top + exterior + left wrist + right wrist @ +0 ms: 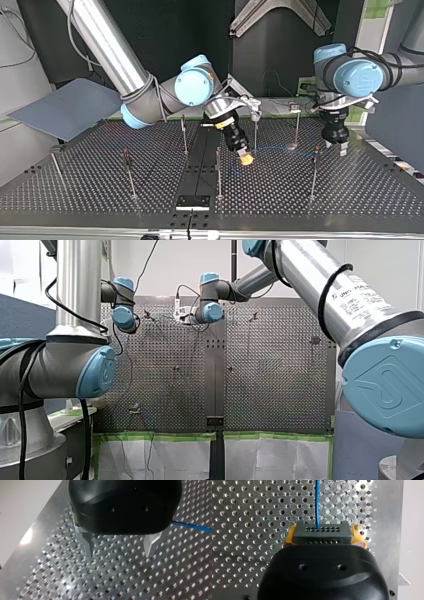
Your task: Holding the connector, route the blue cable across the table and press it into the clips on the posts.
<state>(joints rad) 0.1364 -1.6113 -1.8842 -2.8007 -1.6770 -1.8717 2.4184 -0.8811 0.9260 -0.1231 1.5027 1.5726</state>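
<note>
Hold by the rigid connector [322,532], clamped in the right fingers [288,536]; blue cable [317,502] appears limp; left fingers [85,539] wide.

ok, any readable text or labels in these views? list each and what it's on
"U", "V", "W", "X", "Y", "Z": row letters down the table's bare margin, right wrist view.
"UNIVERSAL ROBOTS": on my right arm's tube, front view; blurred, smaller lines under it unreadable.
Blue joint cap: an emblem only, no letters.
</note>
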